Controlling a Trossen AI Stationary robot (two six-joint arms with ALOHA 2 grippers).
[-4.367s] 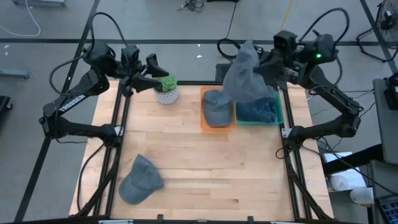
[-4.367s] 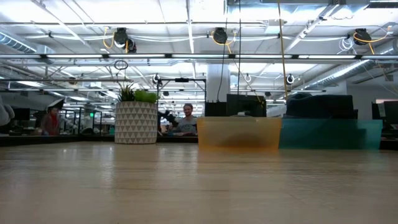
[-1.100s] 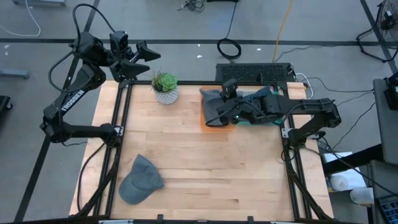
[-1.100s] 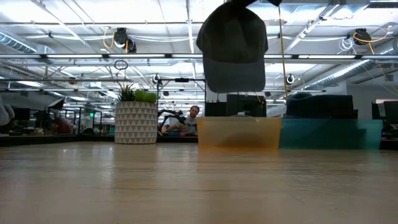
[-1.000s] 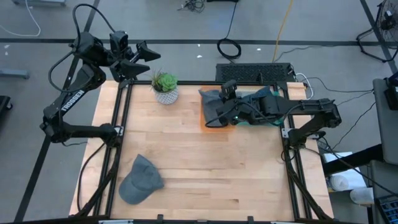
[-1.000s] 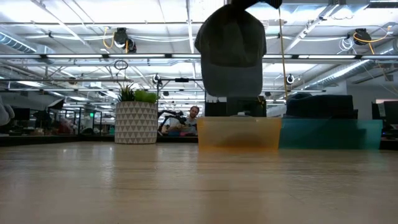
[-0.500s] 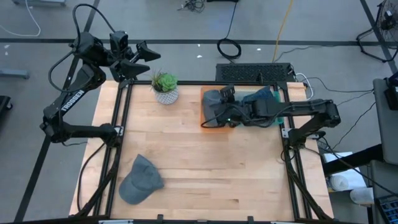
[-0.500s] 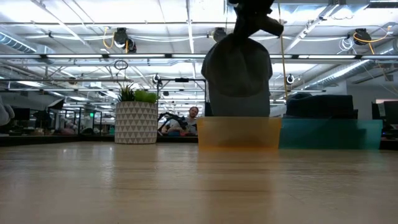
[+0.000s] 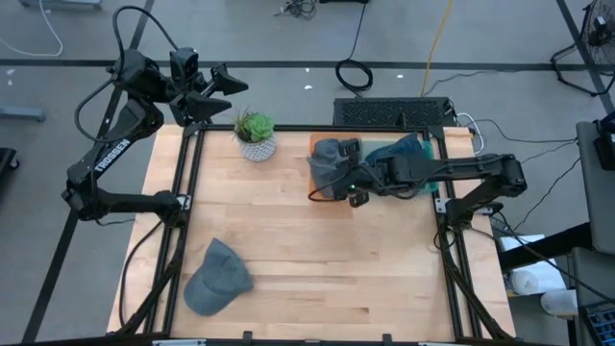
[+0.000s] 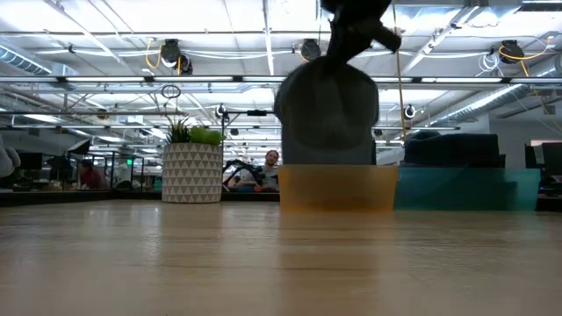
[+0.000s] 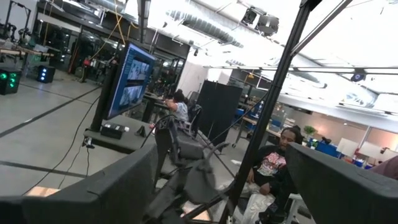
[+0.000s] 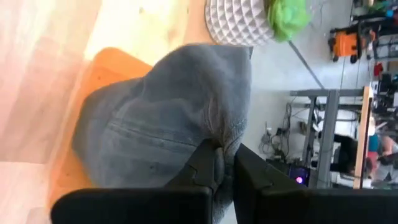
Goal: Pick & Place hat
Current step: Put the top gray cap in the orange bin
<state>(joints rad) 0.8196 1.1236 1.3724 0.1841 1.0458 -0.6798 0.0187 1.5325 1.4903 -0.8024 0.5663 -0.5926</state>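
A grey cap hangs from my right gripper over the orange bin at the table's far edge. Its lower part dips behind the bin's front wall. The right wrist view shows the cap above the bin, with the gripper shut on it. A second grey cap lies flat on the table near the near-left corner. My left gripper waits open, raised beyond the far-left corner; its own view shows only the room. My right gripper pinches a gathered fold of the cap's crown between its two fingers. It comes from above, slanting in from the table's right. The cap hangs below the fingers, with its lower end inside the orange bin.
A teal bin holding dark blue cloth stands right of the orange bin. A white patterned pot with a green plant stands to the orange bin's left at the far edge. Bare wood fills the table's middle. People sit in the room behind.
My right gripper has come down over the orange bin and shifted a little toward the near edge, staying shut. The cap has sunk with it: its lower edge hung well above the bin a second ago and now sits behind the bin's wall.
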